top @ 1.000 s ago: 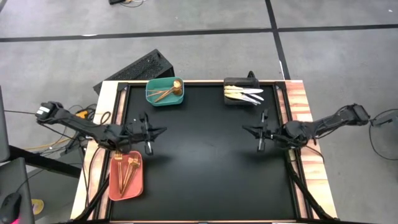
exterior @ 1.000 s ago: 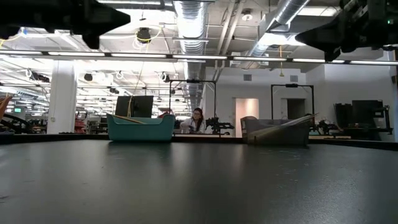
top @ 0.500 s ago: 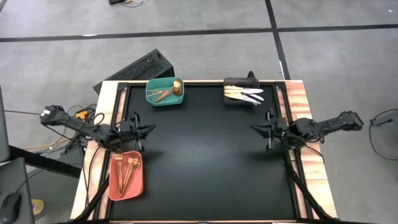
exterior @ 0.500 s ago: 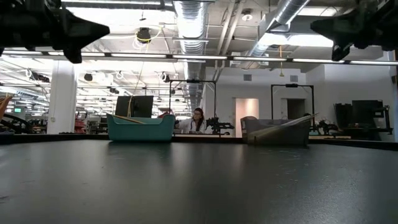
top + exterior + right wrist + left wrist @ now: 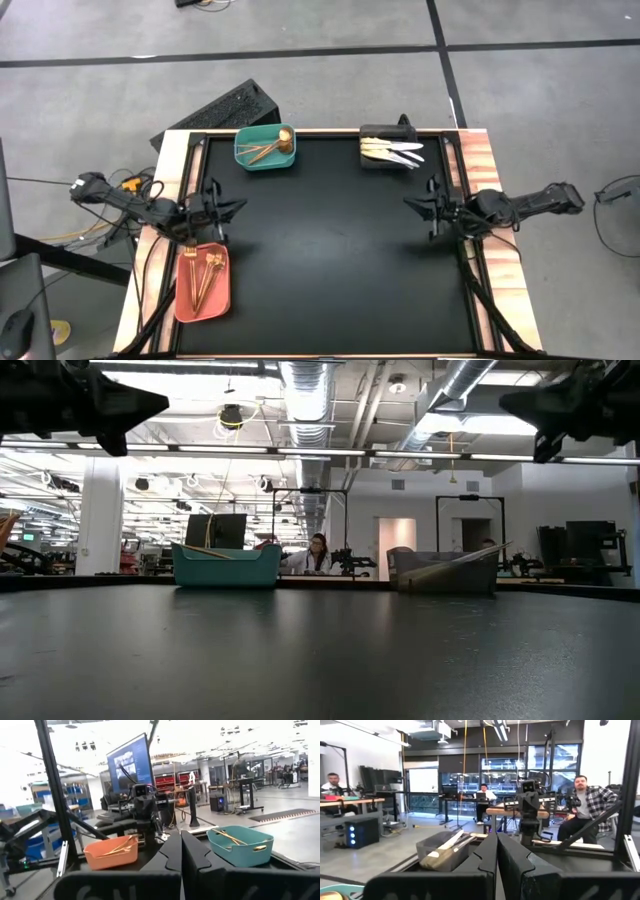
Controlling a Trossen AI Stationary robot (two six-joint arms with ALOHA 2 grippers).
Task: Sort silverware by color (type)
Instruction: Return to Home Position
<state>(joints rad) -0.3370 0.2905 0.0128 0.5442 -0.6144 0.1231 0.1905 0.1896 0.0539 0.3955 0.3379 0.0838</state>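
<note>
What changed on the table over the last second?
Both arms pulled back toward their own sides of the table. The left claw and the right claw each moved outward from the middle, shut and empty. The teal bin, salmon bin, black bin and the cutlery in them stayed put.

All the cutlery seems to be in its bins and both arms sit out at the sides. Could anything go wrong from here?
Possibly two things. The knives lie with their blades poking out over the rim of the black bin, so a bump might spill one. The left gripper, shut, hangs close to the salmon bin of gold forks; if that arm sagged it could clip the bin. The right gripper, also shut, waits on the opposite side.
</note>
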